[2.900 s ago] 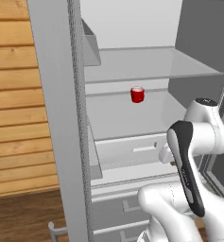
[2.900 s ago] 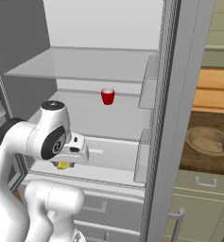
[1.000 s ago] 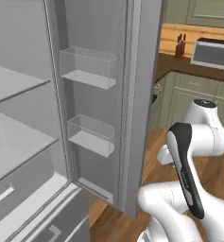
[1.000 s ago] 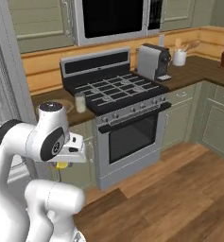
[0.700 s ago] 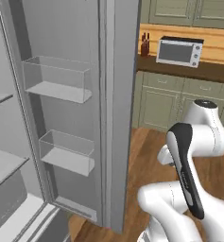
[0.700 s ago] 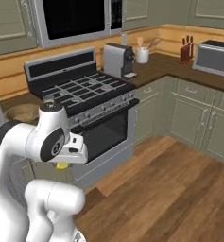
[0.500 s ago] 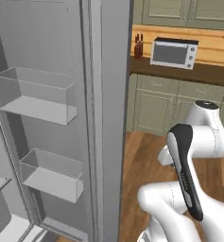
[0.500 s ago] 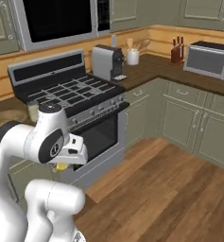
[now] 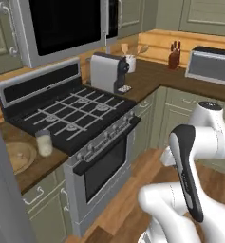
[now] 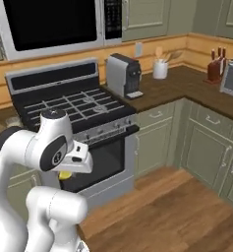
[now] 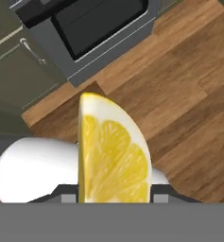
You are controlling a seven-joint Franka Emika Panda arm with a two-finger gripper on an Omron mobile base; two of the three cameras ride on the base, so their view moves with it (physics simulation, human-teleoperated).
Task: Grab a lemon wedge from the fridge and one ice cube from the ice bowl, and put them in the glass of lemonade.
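Left base view: glass of lemonade [image 9: 44, 143] on the counter left of the stove [image 9: 71, 118], beside the ice bowl [image 9: 18, 157], well left of the arm. Right base view: lemon wedge [image 10: 65, 174] just under the gripper [image 10: 69, 171], low at the stove's front. Hand view: jaws clamped on the wedge, long axis upright, over wood floor [image 11: 189, 90].

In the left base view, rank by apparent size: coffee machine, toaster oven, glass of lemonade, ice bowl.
1. coffee machine and toaster oven look alike; the oven is farther off and cropped, so no ranking.
2. ice bowl
3. glass of lemonade
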